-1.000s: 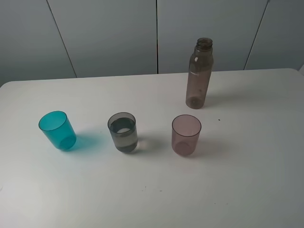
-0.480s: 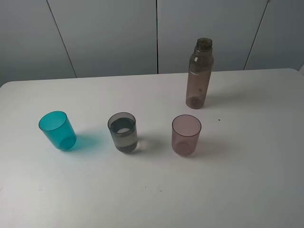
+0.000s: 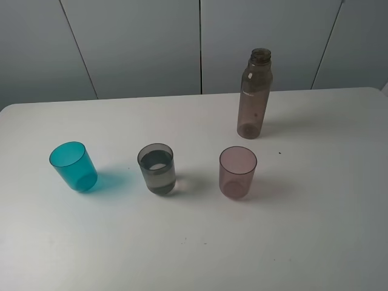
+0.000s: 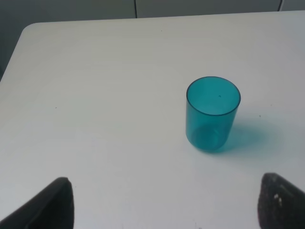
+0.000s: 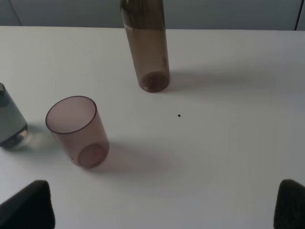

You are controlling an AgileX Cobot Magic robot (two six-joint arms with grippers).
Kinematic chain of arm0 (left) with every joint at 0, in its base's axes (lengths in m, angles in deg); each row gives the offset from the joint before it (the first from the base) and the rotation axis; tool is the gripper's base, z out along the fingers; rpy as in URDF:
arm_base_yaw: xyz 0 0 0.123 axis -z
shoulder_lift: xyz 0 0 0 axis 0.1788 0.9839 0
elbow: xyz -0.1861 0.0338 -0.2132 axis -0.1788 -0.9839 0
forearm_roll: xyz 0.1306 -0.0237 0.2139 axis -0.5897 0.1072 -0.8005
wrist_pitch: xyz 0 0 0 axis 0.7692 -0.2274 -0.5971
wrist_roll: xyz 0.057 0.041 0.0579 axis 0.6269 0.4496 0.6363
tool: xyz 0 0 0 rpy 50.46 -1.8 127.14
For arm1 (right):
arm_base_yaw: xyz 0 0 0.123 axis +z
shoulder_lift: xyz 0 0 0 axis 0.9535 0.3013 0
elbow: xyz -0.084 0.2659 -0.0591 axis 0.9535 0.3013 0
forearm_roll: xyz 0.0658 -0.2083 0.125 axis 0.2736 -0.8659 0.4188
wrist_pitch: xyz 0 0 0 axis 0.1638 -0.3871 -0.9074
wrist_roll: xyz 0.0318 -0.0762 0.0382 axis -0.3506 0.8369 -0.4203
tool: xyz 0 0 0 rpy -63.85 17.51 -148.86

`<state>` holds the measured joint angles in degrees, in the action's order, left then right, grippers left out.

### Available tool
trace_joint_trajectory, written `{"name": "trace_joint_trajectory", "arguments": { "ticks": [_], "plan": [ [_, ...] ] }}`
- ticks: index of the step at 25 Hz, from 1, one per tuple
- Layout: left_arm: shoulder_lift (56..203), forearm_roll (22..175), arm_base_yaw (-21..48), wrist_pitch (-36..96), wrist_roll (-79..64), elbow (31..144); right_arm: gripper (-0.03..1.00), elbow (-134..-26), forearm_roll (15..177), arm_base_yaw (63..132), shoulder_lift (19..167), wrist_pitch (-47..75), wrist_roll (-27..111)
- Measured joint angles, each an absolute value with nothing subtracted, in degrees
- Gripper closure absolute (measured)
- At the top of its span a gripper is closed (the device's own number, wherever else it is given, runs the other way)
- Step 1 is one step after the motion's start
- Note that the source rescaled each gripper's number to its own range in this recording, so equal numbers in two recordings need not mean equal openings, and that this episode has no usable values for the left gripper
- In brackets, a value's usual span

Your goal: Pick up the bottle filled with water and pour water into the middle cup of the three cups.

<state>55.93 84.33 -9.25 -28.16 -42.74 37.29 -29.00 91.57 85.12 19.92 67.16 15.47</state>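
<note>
The smoky brown bottle (image 3: 253, 97) stands upright and capless toward the back right of the white table (image 3: 315, 230). In front of it three cups stand in a row: teal (image 3: 73, 166), the smoky grey middle cup (image 3: 157, 169) with some water in it, and pinkish-mauve (image 3: 237, 172). No arm shows in the exterior high view. My left gripper (image 4: 167, 210) is open, low over the table short of the teal cup (image 4: 212, 113). My right gripper (image 5: 159, 210) is open too, short of the mauve cup (image 5: 77, 131) and the bottle (image 5: 147, 47). The middle cup (image 5: 7, 119) shows at that view's edge.
A grey panelled wall (image 3: 139, 42) rises behind the table's far edge. A small dark speck (image 3: 279, 153) lies on the table right of the mauve cup.
</note>
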Motion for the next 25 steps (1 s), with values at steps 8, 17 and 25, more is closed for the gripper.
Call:
{"name": "trace_joint_trajectory", "arguments": {
  "ticks": [8,17,25],
  "plan": [
    [55.93,84.33,-9.25,-28.16,-42.74,37.29,-0.03,-28.90,91.43,84.37,19.70,67.17,15.21],
    [55.93,84.33,-9.25,-28.16,-42.74,37.29,-0.03,-28.90,91.43,73.32,19.70,67.17,15.21],
    [55.93,84.33,-9.25,-28.16,-42.74,37.29,-0.03,-28.90,91.43,73.11,19.70,67.17,15.21]
  ]
}}
